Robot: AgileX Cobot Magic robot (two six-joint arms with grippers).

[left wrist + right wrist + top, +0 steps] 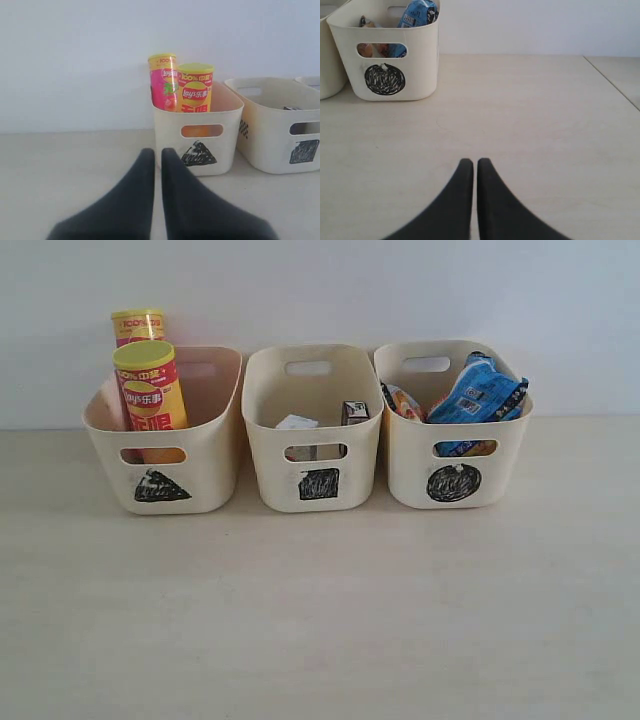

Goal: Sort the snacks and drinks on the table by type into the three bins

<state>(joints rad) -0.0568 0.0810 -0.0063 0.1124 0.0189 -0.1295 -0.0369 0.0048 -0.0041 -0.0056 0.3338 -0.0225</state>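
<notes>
Tubes [148, 390] in left bin [215, 455], cartons [355, 412] in middle bin [270, 455], packets [485, 395] in right bin [410, 465]

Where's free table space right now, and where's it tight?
Free: the table in front of all three bins, and beside the triangle bin and the circle bin on their outer sides. Tight: the gaps flanking the square bin, where rims nearly touch.

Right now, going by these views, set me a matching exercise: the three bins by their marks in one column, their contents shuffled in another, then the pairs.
Bins
1. triangle bin
2. square bin
3. circle bin

Contents
A. blue packet and orange-white packet
B. yellow chip tube and pink chip tube
C. pale carton and dark carton

Pairs: 1-B, 2-C, 3-A
</notes>
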